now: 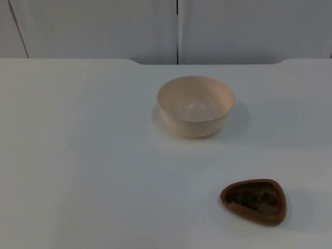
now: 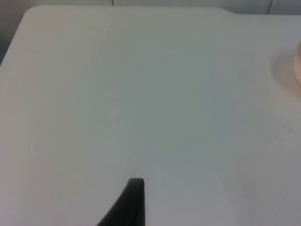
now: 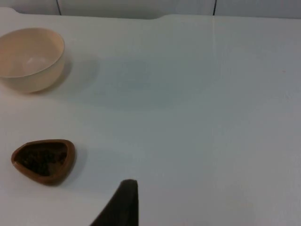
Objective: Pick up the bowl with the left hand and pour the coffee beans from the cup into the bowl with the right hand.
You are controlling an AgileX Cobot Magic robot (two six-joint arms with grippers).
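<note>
Nothing of the task looks done yet. The pale cream, round, smooth-walled bowl [image 1: 196, 106] stands upright and empty on the white table top [image 1: 78, 155], towards the grey partition wall [image 1: 93, 26]. The small brown cup of rounded-triangle shape [image 1: 254, 201] sits well apart from it, nearer the table's front edge, with the dark coffee beans [image 1: 252, 198] inside it (none have reached the bowl).

Both steps remain: lifting the bowl with the left arm, then tipping the cup over it with the right.

The left gripper [image 2: 134, 200] hangs over bare table, touching nothing, the bowl's edge far to one side. The right gripper [image 3: 123, 202] hangs over the table near the cup [image 3: 43, 160], not touching it, the bowl [image 3: 30, 57] beyond. Of each, one black fingertip shows, so how far either stands apart cannot be told; neither holds anything.
</note>
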